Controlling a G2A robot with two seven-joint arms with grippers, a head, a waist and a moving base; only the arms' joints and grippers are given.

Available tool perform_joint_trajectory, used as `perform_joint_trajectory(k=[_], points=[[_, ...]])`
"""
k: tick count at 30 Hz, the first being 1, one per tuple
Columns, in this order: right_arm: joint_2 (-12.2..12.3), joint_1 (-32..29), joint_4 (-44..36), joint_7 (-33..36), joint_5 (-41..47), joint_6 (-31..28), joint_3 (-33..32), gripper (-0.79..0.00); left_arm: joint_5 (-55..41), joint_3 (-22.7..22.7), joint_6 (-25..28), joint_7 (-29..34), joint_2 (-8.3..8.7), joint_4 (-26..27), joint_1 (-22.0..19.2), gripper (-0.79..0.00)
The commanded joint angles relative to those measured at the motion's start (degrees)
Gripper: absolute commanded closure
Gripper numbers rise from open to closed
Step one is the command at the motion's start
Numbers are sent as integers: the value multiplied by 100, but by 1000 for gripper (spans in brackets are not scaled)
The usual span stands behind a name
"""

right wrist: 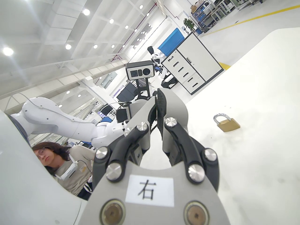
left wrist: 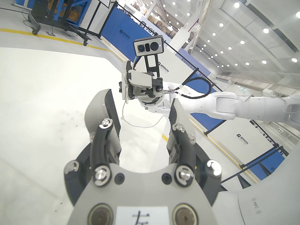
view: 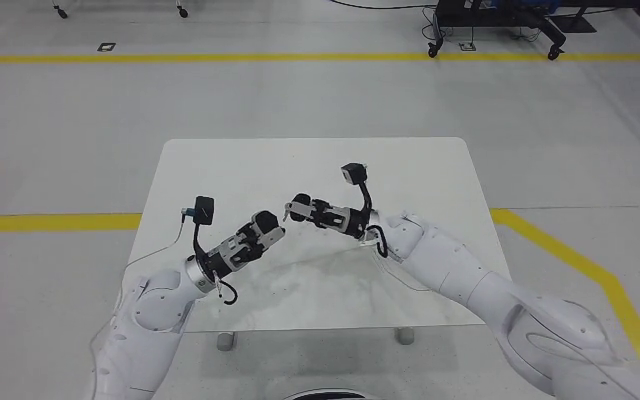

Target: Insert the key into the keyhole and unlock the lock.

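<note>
Padlock [right wrist: 226, 123], brass, lies flat on the white table [view: 420, 170], apart from both grippers. Right gripper [view: 291, 208], in from 4 o'clock, pinches a thin silvery piece, likely the key [left wrist: 126, 87]. Left gripper [left wrist: 141, 98], from 8 o'clock, is spread, empty. Unheld, it could slide under the key's push. A bright factory hall lies beyond.

padlock [right wrist: 226, 124] on table [right wrist: 269, 90]; left arm [view: 165, 300], right arm [view: 450, 262] tips close above table middle

The lock [right wrist: 226, 123] is a small brass padlock with a silver shackle that looks closed; it lies flat on the white counter [right wrist: 257, 83]. The key [left wrist: 127, 95], thin and silvery, is pinched in the right hand [left wrist: 125, 82].
</note>
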State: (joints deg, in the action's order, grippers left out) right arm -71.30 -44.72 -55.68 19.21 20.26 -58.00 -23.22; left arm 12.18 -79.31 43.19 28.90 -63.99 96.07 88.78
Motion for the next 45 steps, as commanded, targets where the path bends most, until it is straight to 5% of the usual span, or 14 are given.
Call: perform_joint_trajectory(k=[1, 9, 20, 26, 45], points=[[-37, -19, 26, 327, 216, 0, -83, 0, 85, 32, -50, -48, -1, 7, -11, -453], [-193, -139, 180, 1305, 749, 0, -499, 0, 159, 104, -147, -173, 5, -16, -29, -329], [-424, -270, 417, 2294, 964, 0, -963, 0, 74, 171, -190, -130, 30, -38, -69, -268], [-525, -319, 503, 2598, 990, 0, -1182, 0, 103, 202, -237, -149, 40, -53, -89, 0], [-542, -544, 369, 2707, 325, 0, -1730, 0, 83, 44, -228, -239, 104, -66, -89, 0]])
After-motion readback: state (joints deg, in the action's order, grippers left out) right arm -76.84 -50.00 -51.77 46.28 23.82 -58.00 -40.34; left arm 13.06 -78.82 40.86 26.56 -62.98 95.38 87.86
